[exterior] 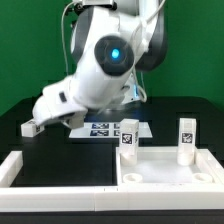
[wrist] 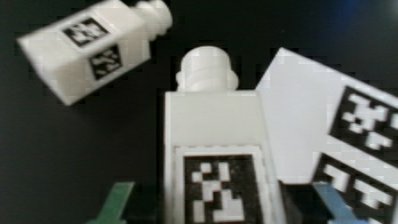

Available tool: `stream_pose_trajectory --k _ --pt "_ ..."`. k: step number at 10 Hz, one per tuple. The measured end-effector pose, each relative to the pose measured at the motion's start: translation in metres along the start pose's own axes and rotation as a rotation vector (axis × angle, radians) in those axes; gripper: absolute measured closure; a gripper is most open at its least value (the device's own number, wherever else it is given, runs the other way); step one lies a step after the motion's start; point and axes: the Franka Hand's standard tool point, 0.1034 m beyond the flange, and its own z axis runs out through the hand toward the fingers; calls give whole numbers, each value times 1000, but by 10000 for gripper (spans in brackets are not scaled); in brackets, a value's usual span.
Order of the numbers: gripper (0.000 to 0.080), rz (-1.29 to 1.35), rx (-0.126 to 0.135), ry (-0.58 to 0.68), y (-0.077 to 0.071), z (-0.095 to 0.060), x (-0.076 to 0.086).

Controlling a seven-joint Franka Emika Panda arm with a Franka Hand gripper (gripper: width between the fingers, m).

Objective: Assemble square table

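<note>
**Gripper (wrist: 222, 205) holding a leg (wrist: 214, 140), just beside the marker board (wrist: 347, 110).**

The jaws straddle the leg and stand narrow; they pinch it. To do this well, grip the blocky body and not the screw end, squeeze squarely, then lift straight up, clear of the board's edge and of the second leg (wrist: 98, 50) lying farther from the board. The arm (exterior: 100, 60) leans low from the board toward the exterior view's left, wrist near the table. The tabletop (exterior: 165, 172) lies on the board's other side, with two standing legs (exterior: 127, 135) on it.
</note>
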Motion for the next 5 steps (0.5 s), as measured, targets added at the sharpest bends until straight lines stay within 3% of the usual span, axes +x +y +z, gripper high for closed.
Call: stream_pose_trajectory --k 2,3,5 --pt "509 10 2 -27 -11 -47 -28" --pt "509 9 -11 -8 -12 -60 -29" --pt "509 5 -17 19 -10 -58 -26"
